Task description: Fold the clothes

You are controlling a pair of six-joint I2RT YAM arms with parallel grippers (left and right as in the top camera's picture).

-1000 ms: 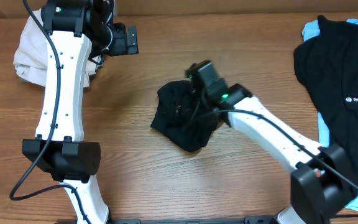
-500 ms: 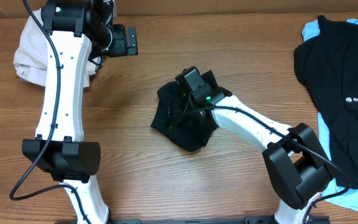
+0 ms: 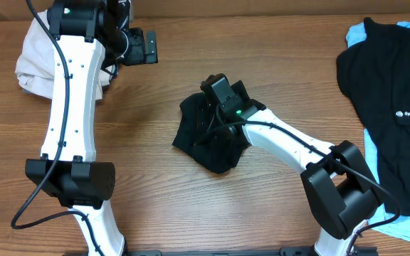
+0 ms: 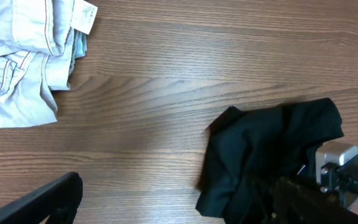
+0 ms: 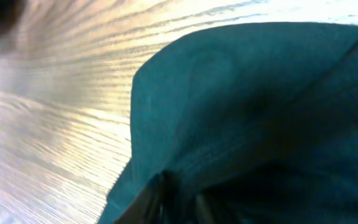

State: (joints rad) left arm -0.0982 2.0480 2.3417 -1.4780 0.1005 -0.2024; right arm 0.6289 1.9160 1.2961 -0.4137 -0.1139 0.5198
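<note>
Shifted up-left onto the crumpled black T-shirt (image 3: 216, 153) at frame centre, the right hand (image 3: 206, 114) clenches its fabric; the left hand (image 3: 146, 47) hangs released, upper left, near beige trousers (image 3: 33, 60).

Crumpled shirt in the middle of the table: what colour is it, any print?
The shirt is plain black, no print showing. The left wrist view shows it best.

T-shirt (image 3: 199, 148) centre, trousers (image 3: 28, 62) far left, logo shirt (image 3: 386, 78) far right
</note>
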